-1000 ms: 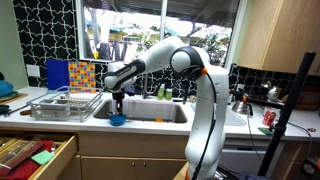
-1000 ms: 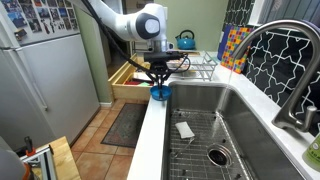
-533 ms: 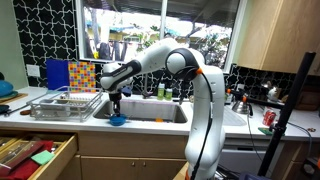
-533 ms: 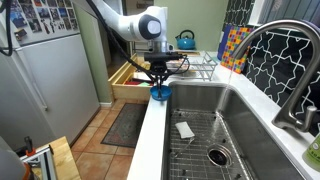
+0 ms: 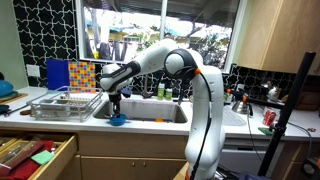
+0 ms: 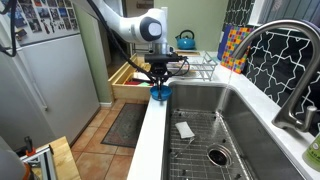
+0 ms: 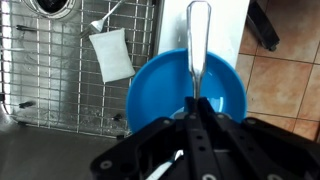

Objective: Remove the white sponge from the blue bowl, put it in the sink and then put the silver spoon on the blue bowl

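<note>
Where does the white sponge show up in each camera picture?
In an exterior view: not visible, down inside the steel sink.
In an exterior view: flat white rectangular sponge, lower centre, on the sink's wire grid.
Wrist view: upper left, on that grid.
Shared landmark: round blue bowl on the sink's rim.

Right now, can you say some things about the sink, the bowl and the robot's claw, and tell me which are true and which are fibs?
1. The white sponge lies in the sink. True.
2. The sponge is inside the blue bowl. False: no sponge shows in the bowl; it lies on the sink's wire rack.
3. The claw grips the silver spoon over the bowl. True.
4. The bowl sits down in the sink. False: it sits on the counter edge beside the sink.
5. The drawer is shut. False: it is pulled open below the counter.
</note>
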### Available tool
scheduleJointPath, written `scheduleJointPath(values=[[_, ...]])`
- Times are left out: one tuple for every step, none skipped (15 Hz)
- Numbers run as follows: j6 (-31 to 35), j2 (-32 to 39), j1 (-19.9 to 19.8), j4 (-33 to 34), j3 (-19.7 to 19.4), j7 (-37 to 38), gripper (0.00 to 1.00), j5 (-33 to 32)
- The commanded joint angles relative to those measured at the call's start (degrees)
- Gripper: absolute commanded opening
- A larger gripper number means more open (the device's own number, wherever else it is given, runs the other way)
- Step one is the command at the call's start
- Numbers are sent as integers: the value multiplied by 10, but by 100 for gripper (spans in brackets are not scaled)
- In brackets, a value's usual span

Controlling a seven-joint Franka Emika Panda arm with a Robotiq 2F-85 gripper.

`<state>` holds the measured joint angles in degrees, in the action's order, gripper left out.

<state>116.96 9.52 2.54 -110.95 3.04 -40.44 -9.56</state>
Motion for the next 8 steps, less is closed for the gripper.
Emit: scheduleJointPath(values=[[-12, 7, -2, 9, 4, 12, 21, -5], [-12, 8, -2, 9, 4, 12, 33, -5], [-12, 8, -2, 9, 4, 13, 36, -5], [-13, 8, -3, 9, 4, 13, 44, -4], [-13, 7, -3, 10, 4, 12, 51, -2], [-12, 7, -3, 10, 4, 14, 58, -3], [-13, 7, -3, 10, 4, 13, 66, -2], [-13, 7, -3, 10, 4, 12, 73, 0]])
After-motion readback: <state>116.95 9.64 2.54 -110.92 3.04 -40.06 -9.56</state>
